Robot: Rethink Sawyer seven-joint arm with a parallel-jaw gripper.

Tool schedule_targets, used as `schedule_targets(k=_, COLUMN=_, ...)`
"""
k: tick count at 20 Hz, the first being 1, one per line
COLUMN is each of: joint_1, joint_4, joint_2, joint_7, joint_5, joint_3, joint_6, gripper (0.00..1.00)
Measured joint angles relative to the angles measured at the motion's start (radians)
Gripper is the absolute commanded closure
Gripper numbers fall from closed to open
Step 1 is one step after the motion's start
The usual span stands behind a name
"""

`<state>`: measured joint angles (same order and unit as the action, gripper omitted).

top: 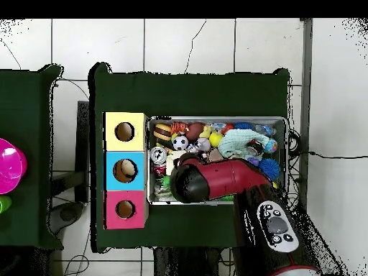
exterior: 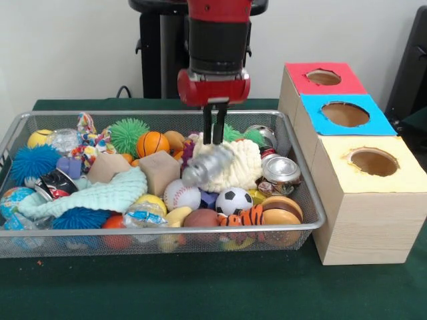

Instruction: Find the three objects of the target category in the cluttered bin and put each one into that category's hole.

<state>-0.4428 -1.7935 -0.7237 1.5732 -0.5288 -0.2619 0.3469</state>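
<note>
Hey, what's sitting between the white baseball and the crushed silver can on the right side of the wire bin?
In the front view, a black-and-white soccer ball lies between the white baseball and the crushed silver can.

The box tops (exterior: 323,77) run red, blue, yellow (pale wood sides). The desk (exterior: 200,287) is dark green. The soccer ball (exterior: 234,200) is black-and-white.
</note>
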Motion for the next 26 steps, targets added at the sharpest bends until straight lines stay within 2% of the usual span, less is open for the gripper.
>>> schedule_targets(k=2, joint_1=-0.011, joint_4=-0.016, joint_2=-0.018, joint_7=0.0, joint_5=0.0, joint_3=-0.018, joint_6=-0.004, gripper=1.0)
schedule_targets(k=3, joint_1=-0.017, joint_4=-0.024, joint_2=-0.028, joint_7=0.0, joint_5=0.0, joint_3=-0.027, joint_6=-0.006, gripper=0.0)
schedule_targets(k=9, joint_1=-0.057, joint_4=-0.073, joint_2=-0.041, joint_7=0.0, joint_5=-0.002, joint_3=-0.087, joint_6=-0.126, gripper=0.0)
schedule_targets(k=12, joint_1=-0.06, joint_4=-0.088, joint_2=-0.039, joint_7=0.0, joint_5=-0.003, joint_3=-0.091, joint_6=-0.219, gripper=0.0)
schedule_targets(k=13, joint_1=-0.059, joint_4=-0.097, joint_2=-0.036, joint_7=0.0, joint_5=-0.011, joint_3=-0.09, joint_6=-0.3, gripper=0.0)
schedule_targets(k=15, joint_1=-0.056, joint_4=-0.1, joint_2=-0.031, joint_7=0.0, joint_5=-0.017, joint_3=-0.087, joint_6=-0.349, gripper=0.0)
schedule_targets(k=17, joint_1=-0.041, joint_4=-0.101, joint_2=-0.016, joint_7=0.0, joint_5=-0.031, joint_3=-0.074, joint_6=-0.451, gripper=0.0)
schedule_targets(k=20, joint_1=-0.014, joint_4=-0.101, joint_2=0.007, joint_7=0.0, joint_5=-0.041, joint_3=-0.054, joint_6=-0.54, gripper=0.0)
schedule_targets(k=26, joint_1=0.043, joint_4=-0.099, joint_2=0.049, joint_7=0.0, joint_5=-0.046, joint_3=-0.006, joint_6=-0.604, gripper=0.0)
